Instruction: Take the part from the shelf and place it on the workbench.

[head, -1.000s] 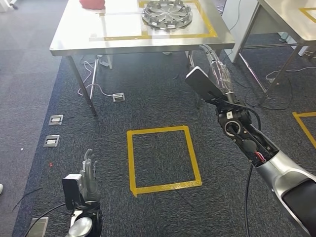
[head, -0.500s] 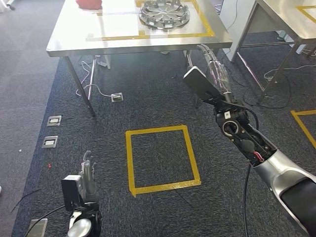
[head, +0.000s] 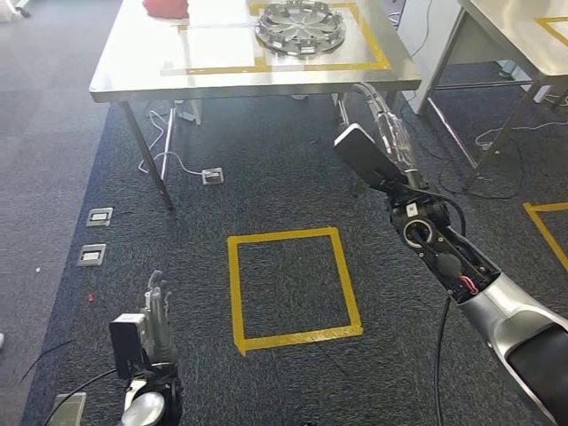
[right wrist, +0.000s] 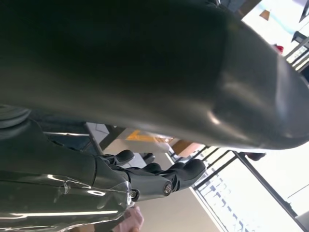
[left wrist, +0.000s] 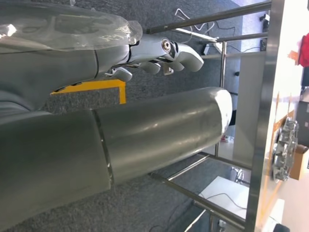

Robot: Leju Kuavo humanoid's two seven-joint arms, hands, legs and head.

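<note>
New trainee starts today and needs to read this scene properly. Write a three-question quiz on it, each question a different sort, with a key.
1. True or false: the round silver part lies on the floor inside the yellow tape square.
2. Multiple choice: where is the right hand? A) resting on the part; B) raised in front of the steel table, below its edge, holding nothing; C) hanging beside the robot's leg.
3. Fill in: the red object sits at the table's far edge, to the ______ of the part in the head view.

Key: 1 false, it lies on the table inside a yellow tape outline; 2 B; 3 left.
</note>
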